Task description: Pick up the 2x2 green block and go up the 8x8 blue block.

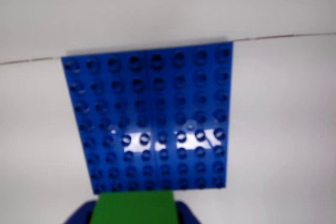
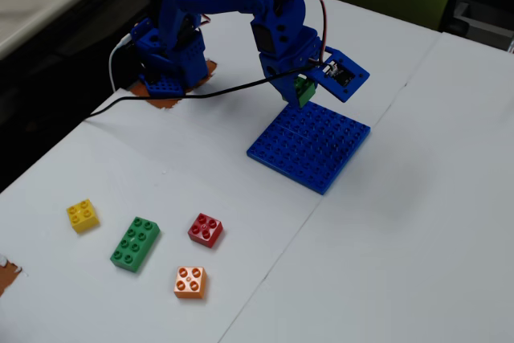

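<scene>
My gripper [image 2: 302,92] is shut on the 2x2 green block [image 2: 305,91] and holds it just above the far edge of the 8x8 blue block [image 2: 312,144] in the fixed view. In the wrist view the green block [image 1: 134,207] fills the bottom middle between my blue fingers [image 1: 186,213], with my gripper [image 1: 134,214] shut round it. The blue baseplate [image 1: 152,119] lies flat on the white table ahead of it. The block's studs are hidden from both views.
In the fixed view a yellow brick [image 2: 83,215], a longer green brick [image 2: 136,243], a red brick [image 2: 206,229] and an orange brick [image 2: 190,282] lie at the front left. The arm's base [image 2: 169,70] stands at the back left. A table seam [image 2: 337,178] runs diagonally past the baseplate.
</scene>
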